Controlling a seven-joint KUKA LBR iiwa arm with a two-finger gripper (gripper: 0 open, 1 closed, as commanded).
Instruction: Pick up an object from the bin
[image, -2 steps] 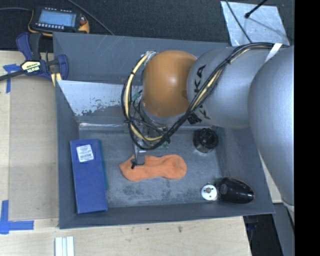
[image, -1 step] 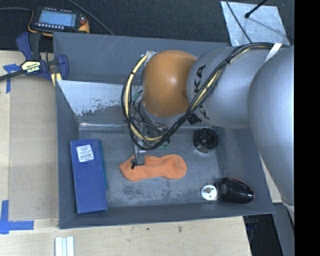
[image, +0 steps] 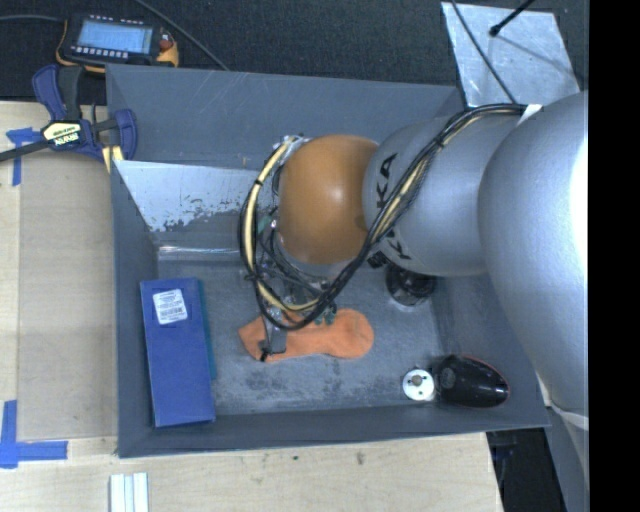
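Note:
My gripper (image: 272, 342) hangs below the arm's orange cover, low in the middle of the bin. Its dark tip rests at the left end of a flat orange thing (image: 335, 337) of rounded, elongated shape that lies on the bin floor. The cover and cables hide most of the gripper. A blue flat box (image: 180, 355) with a white label lies to the left, along the bin's left wall, apart from the gripper.
A black rounded thing (image: 475, 382) with a white round cap (image: 418, 384) lies near the front right corner. A dark round thing (image: 410, 289) is half hidden under the arm at the right. The arm covers the bin's back right.

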